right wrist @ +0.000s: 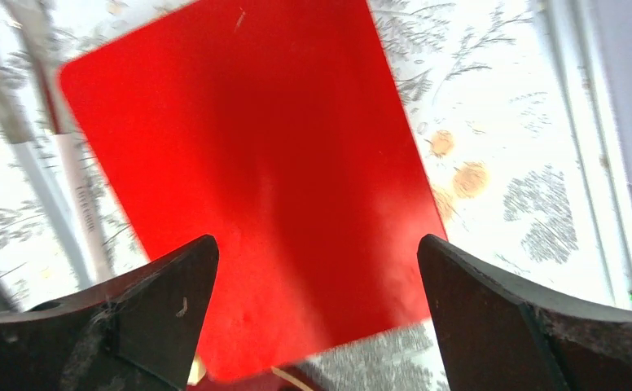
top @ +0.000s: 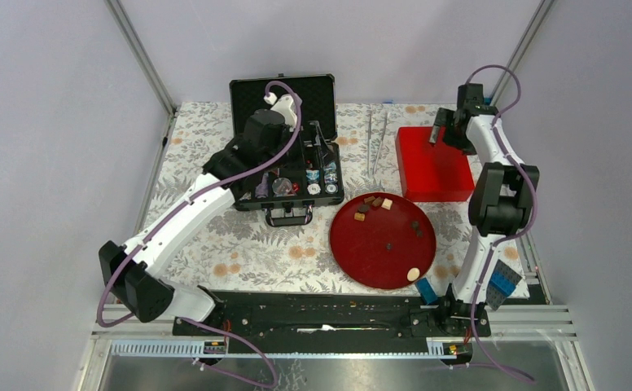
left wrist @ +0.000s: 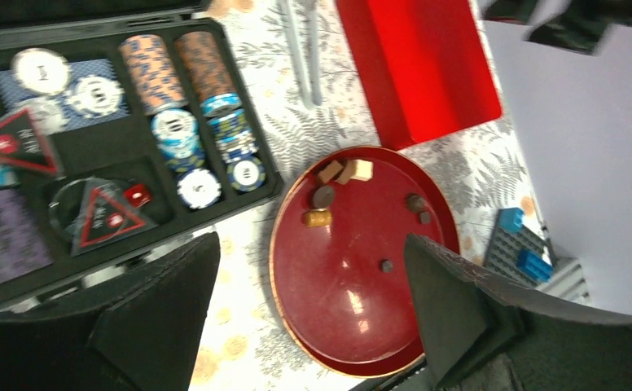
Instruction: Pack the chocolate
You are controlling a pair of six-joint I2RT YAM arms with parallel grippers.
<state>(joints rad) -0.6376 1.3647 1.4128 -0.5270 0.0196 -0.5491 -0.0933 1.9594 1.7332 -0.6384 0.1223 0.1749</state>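
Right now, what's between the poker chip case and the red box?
Two long thin sticks lying on the floral tablecloth, touching neither; clearest in the top view, also visible in the left wrist view.

The left arm (top: 189, 208) stretches forward and the right arm (top: 492, 142) folds upright (both sets of jaws spread wide, empty).
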